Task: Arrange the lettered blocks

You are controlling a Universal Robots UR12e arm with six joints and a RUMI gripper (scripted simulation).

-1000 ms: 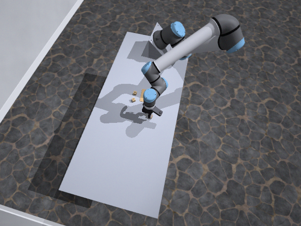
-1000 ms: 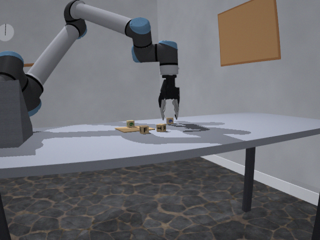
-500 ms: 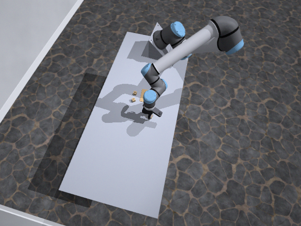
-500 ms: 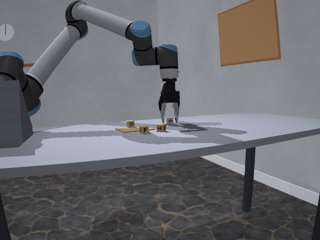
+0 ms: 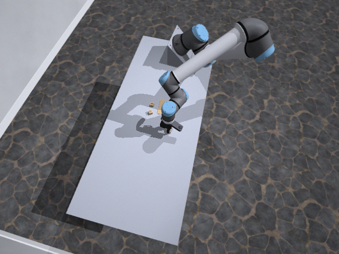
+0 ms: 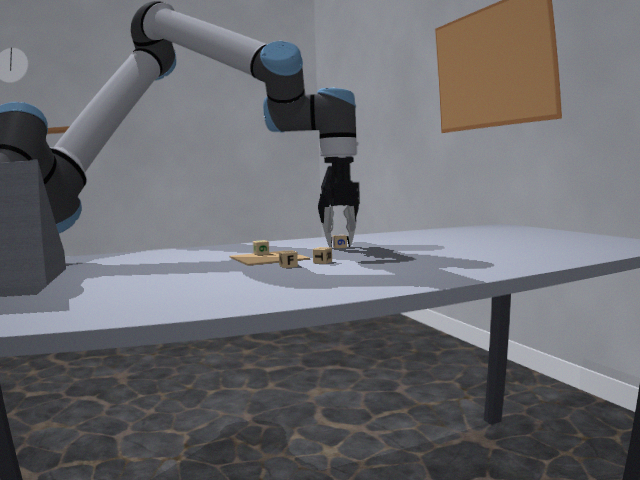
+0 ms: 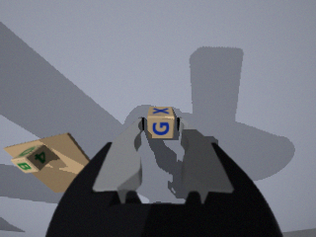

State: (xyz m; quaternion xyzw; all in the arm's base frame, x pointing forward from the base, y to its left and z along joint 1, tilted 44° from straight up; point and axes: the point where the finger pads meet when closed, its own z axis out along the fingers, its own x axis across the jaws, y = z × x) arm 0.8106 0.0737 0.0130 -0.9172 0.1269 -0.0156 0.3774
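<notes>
A wooden block with a blue G and a blue X [image 7: 162, 123] rests on the table, also in the exterior view [image 6: 340, 241]. My gripper [image 7: 160, 118] [image 5: 168, 130] points straight down with a finger on either side of this block, close to its sides, and is still open around it [image 6: 339, 238]. The tan mat [image 6: 258, 257] [image 7: 54, 160] [image 5: 159, 107] lies towards the base, with a green-marked block [image 6: 261, 247] [image 7: 32, 159] on it. A block with a black F on its side [image 6: 288, 258] [image 5: 151, 103] and a block with a black mark [image 6: 322, 255] [image 5: 149, 111] sit off the mat.
The robot base [image 6: 25, 227] stands at one end of the long grey table [image 5: 142, 142]. The arm's links reach over the mat and hide part of it in the top view. An orange board [image 6: 498, 67] hangs on the wall.
</notes>
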